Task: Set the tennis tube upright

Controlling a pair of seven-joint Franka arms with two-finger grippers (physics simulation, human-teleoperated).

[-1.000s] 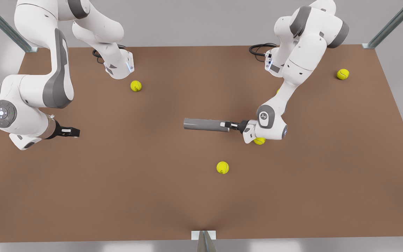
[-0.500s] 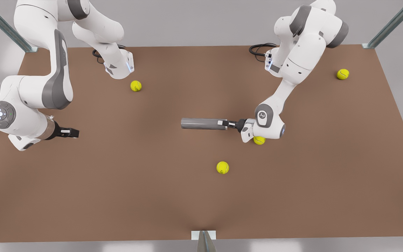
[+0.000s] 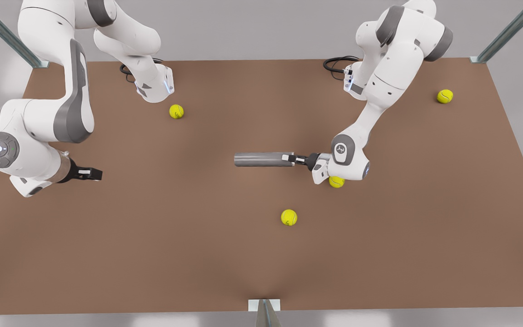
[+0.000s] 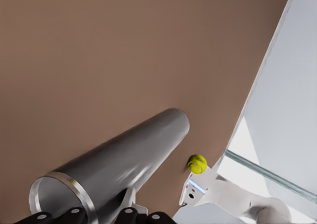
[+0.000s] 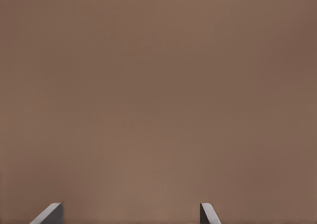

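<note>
Front view: you can see the tube (image 3: 259,159) lying flat near the middle of the brown table (image 3: 197,254). It points sideways, with 1 end toward the front view's left. Your left gripper (image 3: 289,159) is at the tube's other end, on the front view's right. Its fingers are closed on the tube's rim. In the left wrist view the tube (image 4: 119,167) shows its silvery rim and open mouth close to the camera, and the black fingers (image 4: 130,215) sit right at that rim.

Your right gripper (image 3: 94,173) is far away at the front view's left side, low over the bare table. This arm waits. In the right wrist view its 2 fingertips (image 5: 48,215) are wide apart with nothing between them.

You can see 4 yellow balls in the front view. 1 ball (image 3: 336,181) is just under your left arm's wrist. 1 ball (image 3: 289,217) is near the tube, toward the table's front. 1 ball (image 3: 176,111) is by the right arm's base. 1 ball (image 3: 445,96) is far off at the front view's right.
</note>
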